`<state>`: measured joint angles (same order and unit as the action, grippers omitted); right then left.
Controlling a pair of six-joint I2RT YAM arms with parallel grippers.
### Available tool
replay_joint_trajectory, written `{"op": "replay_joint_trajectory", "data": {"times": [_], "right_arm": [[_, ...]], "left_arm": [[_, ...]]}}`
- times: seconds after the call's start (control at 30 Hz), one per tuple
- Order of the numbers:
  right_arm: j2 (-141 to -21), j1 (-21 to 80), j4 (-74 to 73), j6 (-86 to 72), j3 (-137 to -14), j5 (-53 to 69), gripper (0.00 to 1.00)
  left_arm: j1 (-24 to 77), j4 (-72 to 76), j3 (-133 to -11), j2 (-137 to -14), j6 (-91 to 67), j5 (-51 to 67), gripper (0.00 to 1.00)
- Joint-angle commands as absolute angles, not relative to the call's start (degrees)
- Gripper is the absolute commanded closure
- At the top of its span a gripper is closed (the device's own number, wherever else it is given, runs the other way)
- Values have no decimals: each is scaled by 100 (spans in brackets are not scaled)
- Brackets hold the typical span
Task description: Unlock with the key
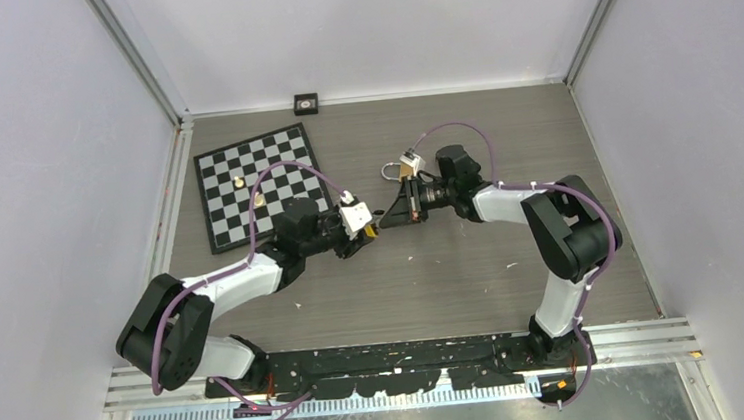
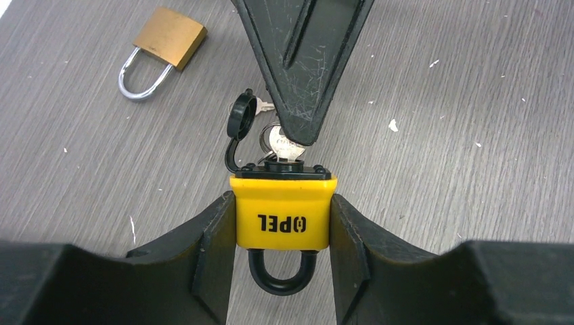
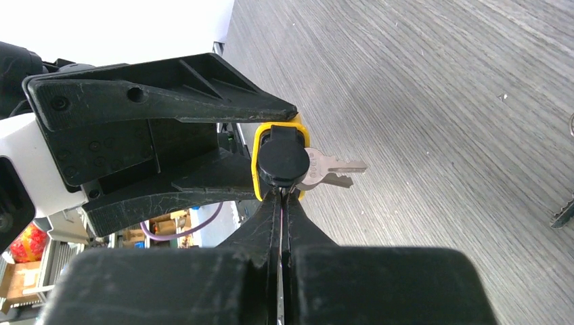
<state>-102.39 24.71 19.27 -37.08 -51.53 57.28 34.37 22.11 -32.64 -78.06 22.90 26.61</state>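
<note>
A yellow padlock [image 2: 282, 217] with a black shackle is clamped by its sides in my left gripper [image 2: 282, 203], keyhole end facing away. Its black dust cap [image 2: 241, 115] is flipped open. A silver key [image 2: 279, 143] sits in the keyhole. My right gripper [image 2: 298, 134] comes in from opposite and is shut on the key's head. In the right wrist view the right gripper [image 3: 281, 195] is closed just below the cap [image 3: 281, 159], and spare keys [image 3: 332, 170] hang beside it. From above, the two grippers meet at the padlock [image 1: 370, 228] over mid-table.
A brass padlock [image 2: 169, 42] with a silver shackle lies on the table beyond the grippers; it also shows in the top view [image 1: 400, 171]. A chessboard [image 1: 256, 184] with two small pieces lies at the back left. A small black square object [image 1: 306, 103] sits by the back wall.
</note>
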Motion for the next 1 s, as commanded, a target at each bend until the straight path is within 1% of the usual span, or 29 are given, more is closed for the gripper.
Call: {"op": "replay_joint_trajectory", "data": {"times": [0.0, 0.1, 0.2, 0.53, 0.6, 0.7, 0.77, 0.8, 0.87, 0.97], "right_arm": [[-10354, 2710, 2137, -3856, -5284, 5558, 100], [-10431, 2894, 2395, -4085, -5294, 5503, 99], [-10431, 3051, 2461, -4156, -5383, 5513, 100], [-10420, 3089, 2500, -4216, -5427, 5583, 100], [-10417, 3061, 2445, -4100, -5446, 5636, 93], [-10247, 2857, 2208, -3830, -5451, 5683, 77], [-10032, 2612, 1951, -3557, -5449, 5731, 68], [-9884, 2512, 1770, -3409, -5449, 5765, 65], [-9476, 2341, 1351, -2898, -5506, 5868, 62], [-8897, 2241, -151, -1528, -5857, 5873, 61]], "left_arm": [[3436, 3024, -3512, -7592, 2149, 2736, 100], [3434, 3147, -3554, -7609, 2082, 2518, 100], [3444, 2979, -3663, -7634, 2083, 2535, 100], [3523, 2937, -3658, -7741, 2283, 2564, 100], [3523, 2917, -3637, -7699, 2330, 2552, 100], [3455, 2914, -3555, -7608, 2394, 2636, 100], [3292, 2840, -3565, -7571, 2199, 2938, 100], [3204, 2777, -3606, -7581, 1984, 3219, 100], [3028, 2624, -3731, -7640, 1700, 3655, 100], [2946, 2447, -3849, -7697, 1464, 4146, 100]]}}
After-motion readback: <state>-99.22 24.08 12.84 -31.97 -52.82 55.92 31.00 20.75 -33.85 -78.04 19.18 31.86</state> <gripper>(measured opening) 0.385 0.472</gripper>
